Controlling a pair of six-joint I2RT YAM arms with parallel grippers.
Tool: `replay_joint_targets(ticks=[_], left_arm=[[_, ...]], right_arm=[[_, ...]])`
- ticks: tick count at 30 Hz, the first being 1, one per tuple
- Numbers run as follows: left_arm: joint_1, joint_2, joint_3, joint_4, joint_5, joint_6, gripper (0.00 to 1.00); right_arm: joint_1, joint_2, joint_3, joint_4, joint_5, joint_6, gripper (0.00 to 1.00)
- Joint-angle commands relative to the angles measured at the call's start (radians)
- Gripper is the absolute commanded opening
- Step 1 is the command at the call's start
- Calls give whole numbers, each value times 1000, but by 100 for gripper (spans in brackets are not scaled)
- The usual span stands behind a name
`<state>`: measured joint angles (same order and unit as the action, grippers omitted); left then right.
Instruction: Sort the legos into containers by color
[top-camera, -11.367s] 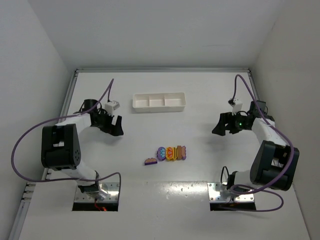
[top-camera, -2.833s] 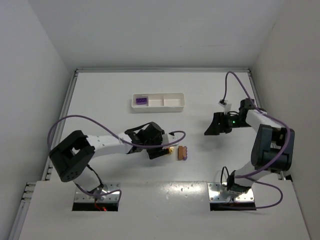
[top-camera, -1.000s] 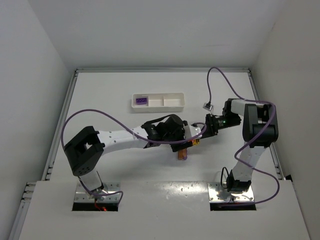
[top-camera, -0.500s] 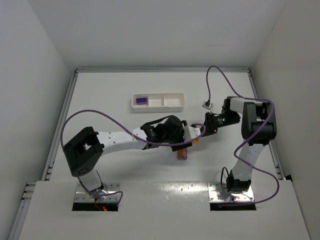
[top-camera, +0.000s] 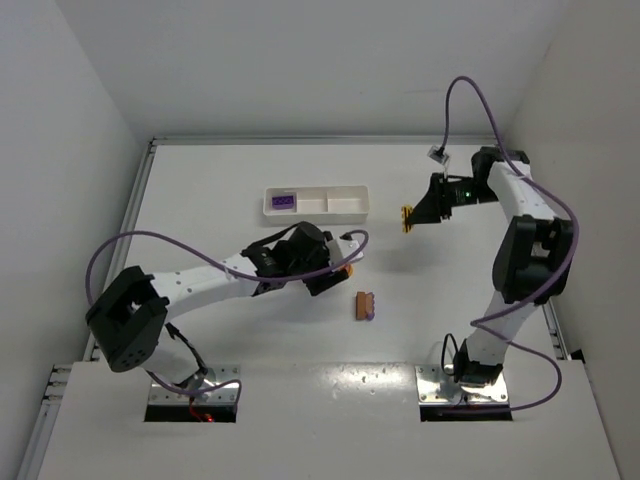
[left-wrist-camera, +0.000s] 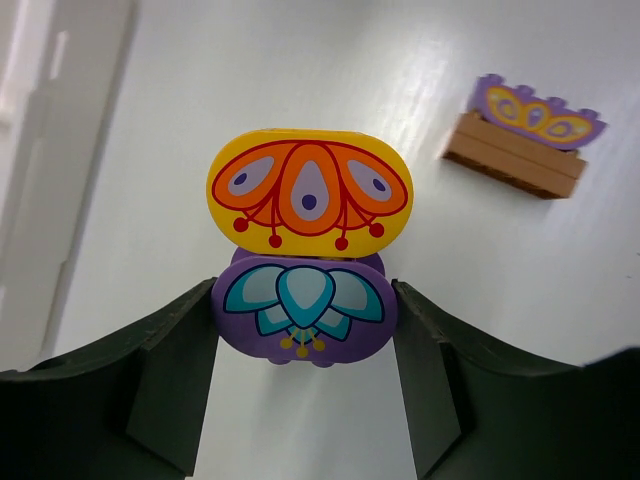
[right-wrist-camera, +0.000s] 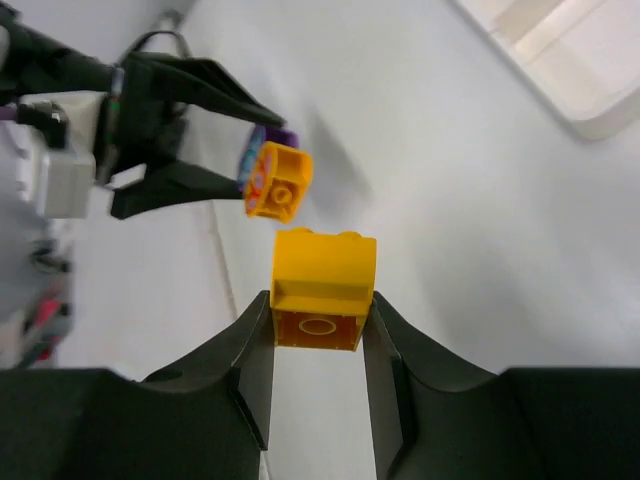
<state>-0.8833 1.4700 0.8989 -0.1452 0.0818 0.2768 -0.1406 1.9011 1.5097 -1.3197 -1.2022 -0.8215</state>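
Observation:
My left gripper (left-wrist-camera: 304, 300) is shut on a purple lego (left-wrist-camera: 304, 312) that has a yellow-orange lego (left-wrist-camera: 310, 190) stuck on top; from above it hangs near table centre (top-camera: 338, 268). A black-striped yellow lego (right-wrist-camera: 322, 285) is pinched in my right gripper (right-wrist-camera: 318, 310), which is held in the air right of the tray (top-camera: 410, 218). A brown lego topped by a purple piece (top-camera: 365, 305) lies on the table (left-wrist-camera: 525, 140). The white tray of containers (top-camera: 345, 203) holds a purple lego (top-camera: 284, 201) in its left compartment.
Purple cables loop over both arms. White walls close the table at the back and sides. The tray's corner (right-wrist-camera: 560, 70) shows at the upper right of the right wrist view, with the left gripper's fingers (right-wrist-camera: 190, 175) at the upper left.
The right gripper closed on the yellow lego and carried it up and right, away from the left gripper. The left arm drew back leftward with the purple and yellow-orange pair.

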Motion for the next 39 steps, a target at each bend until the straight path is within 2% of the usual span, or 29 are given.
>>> replay_joint_targets(ticks=[1, 2, 3, 5, 7, 12, 17, 28, 33, 39], left_arm=[[67, -66, 12, 9, 15, -39, 21], [98, -66, 23, -2, 25, -51, 21], [113, -77, 23, -2, 35, -63, 21], [162, -77, 34, -13, 35, -77, 21], [199, -99, 46, -13, 59, -94, 21], [297, -119, 55, -33, 88, -131, 21], [354, -146, 55, -54, 99, -140, 21], [490, -155, 55, -63, 168, -159, 21], [523, -155, 46, -63, 200, -159, 21], [534, -155, 37, -54, 222, -168, 21]], right_arm=[[47, -179, 35, 294, 126, 314, 0], [67, -235, 5, 420, 198, 417, 0], [116, -345, -70, 644, 361, 568, 0], [166, -416, -135, 788, 496, 637, 0], [214, -395, -106, 847, 596, 698, 0], [242, -200, 84, 890, 644, 867, 0], [337, -68, 181, 925, 766, 878, 0], [456, 148, 351, 970, 805, 961, 0], [532, 187, 351, 970, 872, 931, 0], [532, 220, 340, 961, 975, 952, 0]])
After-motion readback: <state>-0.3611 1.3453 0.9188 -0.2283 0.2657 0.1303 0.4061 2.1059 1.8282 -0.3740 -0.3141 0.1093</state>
